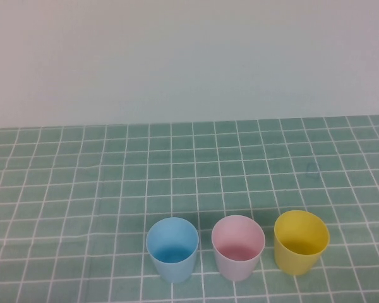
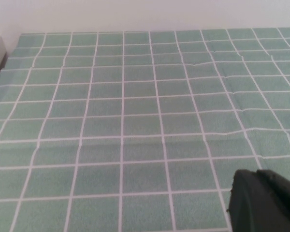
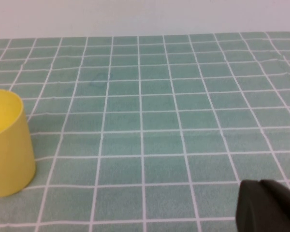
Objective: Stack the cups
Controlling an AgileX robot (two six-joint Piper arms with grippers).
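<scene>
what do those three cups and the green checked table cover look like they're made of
Blue cup, pink cup, yellow cup: likely thin plastic, matte, with uniform pastel colour and thin rims. Cover: probably cloth or soft vinyl, since it shows creases. Left claw and right claw show only as dark edges in their wrist views.

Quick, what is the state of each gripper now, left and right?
Left gripper: shut on nothing; only a dark part shows, above bare cloth.
Right gripper: shut; it holds nothing, beside the yellow cup.
</scene>
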